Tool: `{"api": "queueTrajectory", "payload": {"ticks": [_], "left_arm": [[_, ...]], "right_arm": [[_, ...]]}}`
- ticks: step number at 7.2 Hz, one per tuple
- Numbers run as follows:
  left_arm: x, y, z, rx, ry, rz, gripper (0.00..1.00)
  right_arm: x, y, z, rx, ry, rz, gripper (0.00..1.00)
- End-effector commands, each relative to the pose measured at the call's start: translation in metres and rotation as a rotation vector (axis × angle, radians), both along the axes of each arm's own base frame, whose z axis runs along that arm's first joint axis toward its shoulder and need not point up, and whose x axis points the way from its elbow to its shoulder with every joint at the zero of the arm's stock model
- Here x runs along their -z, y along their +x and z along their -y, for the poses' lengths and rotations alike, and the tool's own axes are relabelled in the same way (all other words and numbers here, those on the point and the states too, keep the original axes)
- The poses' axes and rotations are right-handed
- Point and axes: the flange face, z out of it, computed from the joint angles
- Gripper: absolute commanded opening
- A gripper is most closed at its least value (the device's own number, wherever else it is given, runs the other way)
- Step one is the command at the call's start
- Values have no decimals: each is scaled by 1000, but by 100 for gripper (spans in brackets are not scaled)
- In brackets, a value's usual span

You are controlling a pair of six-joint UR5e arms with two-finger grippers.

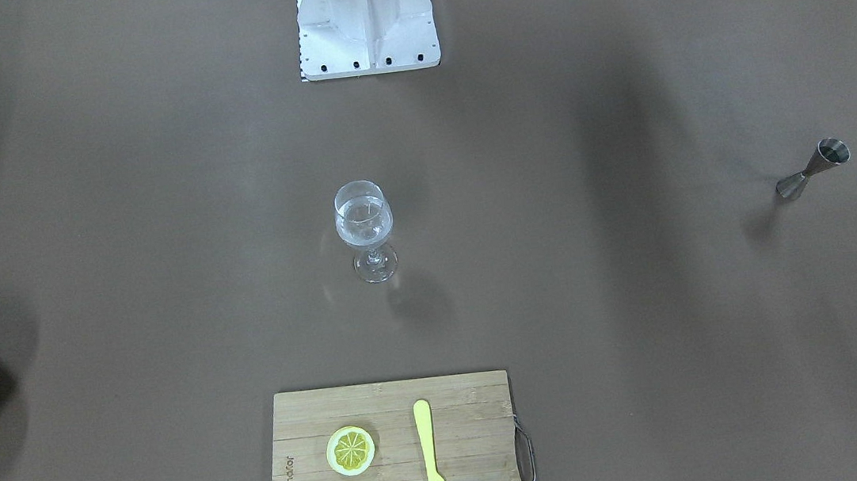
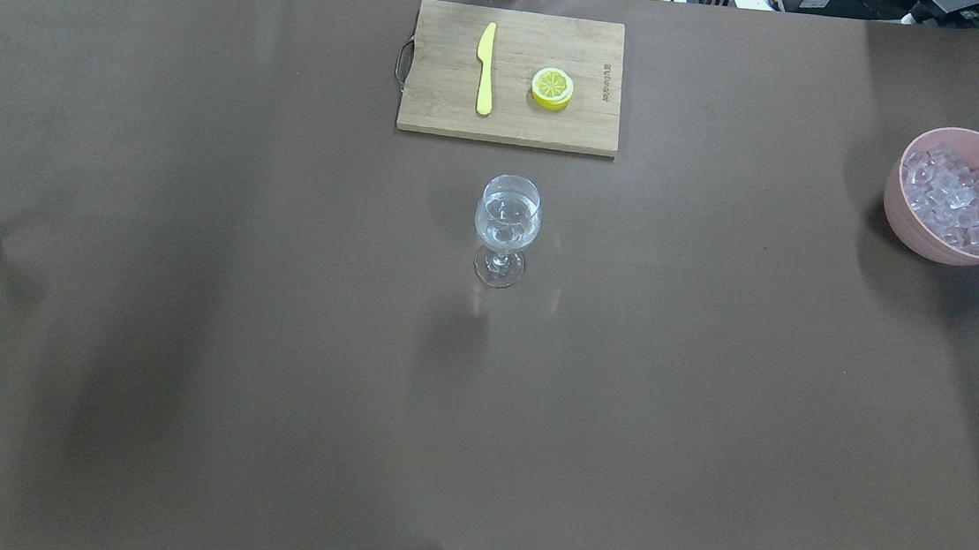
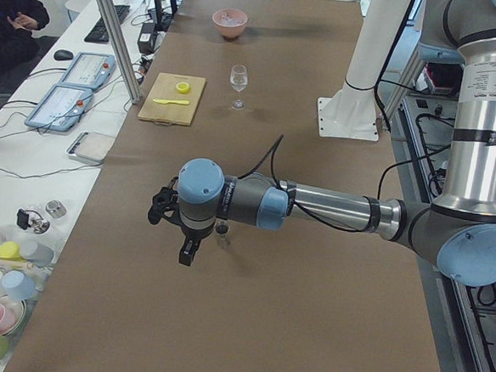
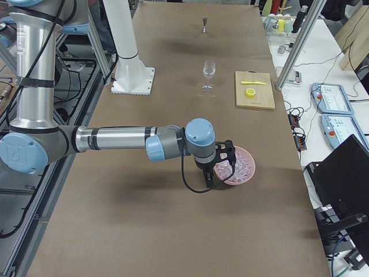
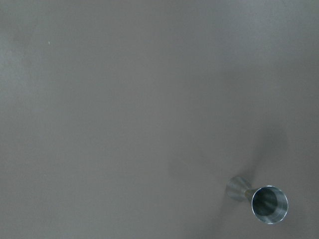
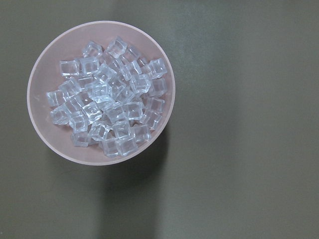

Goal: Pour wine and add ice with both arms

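A clear stemmed glass [image 1: 365, 223] [image 2: 507, 223] stands mid-table with clear wine in its bowl. Ice [image 2: 957, 196] [image 6: 107, 99] fills a pink bowl [image 2: 902, 214] [image 6: 31, 94] at the table's end on my right. A steel jigger [image 1: 815, 168] [image 5: 259, 196] stands upright at the other end. Only the side views show the arms. My left gripper [image 3: 187, 252] hangs above the table beside the jigger. Over the pink bowl hovers my right gripper [image 4: 209, 180]. I cannot tell whether either gripper is open or shut.
A wooden cutting board [image 1: 466, 444] [image 2: 446, 67] lies on the far side of the glass, carrying a lemon slice [image 1: 350, 449] and a yellow knife [image 1: 430, 463]. The white pedestal [image 1: 365, 16] stands at my base. A person [image 3: 9, 16] sits beyond the table's long edge.
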Motion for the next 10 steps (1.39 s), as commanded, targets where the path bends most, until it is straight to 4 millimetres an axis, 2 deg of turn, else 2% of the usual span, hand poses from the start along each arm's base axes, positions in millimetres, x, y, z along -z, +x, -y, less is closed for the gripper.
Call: {"api": "queueTrajectory", "payload": {"ticks": [1, 2, 3, 4, 5, 6, 7, 8, 10], "left_arm": [[0, 0, 2, -3, 59, 0, 98], [10, 0, 5, -3, 110, -1, 98], [21, 0, 5, -3, 214, 6, 98], [20, 3, 5, -6, 288, 10, 98], [22, 16, 9, -33, 328, 13, 98], [11, 23, 0, -41, 313, 6, 98], [11, 24, -6, -2, 303, -14, 98], [6, 36, -19, 43, 282, -48, 98], [-6, 64, -69, 153, 250, -167, 98]], "right_arm": [[-5, -1, -12, 20, 65, 5, 100], [-14, -1, -27, 22, 110, 6, 100], [-12, 0, -34, 15, 178, 1, 100], [-13, 0, -33, 10, 190, -7, 100], [-18, 0, -33, 7, 173, -7, 100], [-22, 0, -34, 8, 166, -8, 100], [-24, 0, -34, 7, 162, -7, 100], [-27, 0, -34, 8, 160, -8, 100], [-30, 0, -35, 8, 154, -6, 100]]}}
